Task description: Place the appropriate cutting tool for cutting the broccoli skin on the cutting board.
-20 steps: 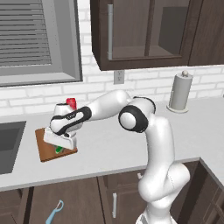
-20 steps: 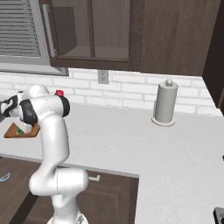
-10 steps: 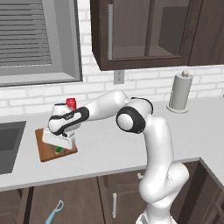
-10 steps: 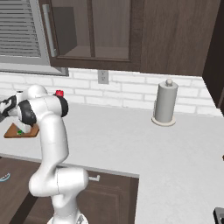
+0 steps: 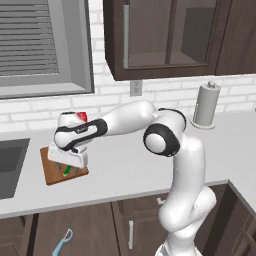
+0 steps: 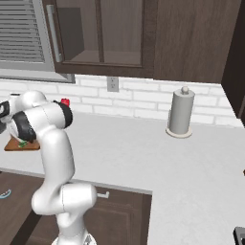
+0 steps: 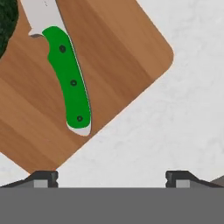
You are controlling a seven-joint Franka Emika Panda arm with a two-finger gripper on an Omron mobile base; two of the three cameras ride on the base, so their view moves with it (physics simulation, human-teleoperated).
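Green-handled knife with a pale blade (image 7: 65,74) released on the brown wooden cutting board (image 7: 122,57).
Two-finger gripper (image 7: 111,177) hangs above with tips spread wide, empty; next, likely lift clear.

- The fingers (image 7: 43,178) have spread wide and let go of the knife (image 7: 69,83).
- The knife now lies free on the board (image 7: 127,57).
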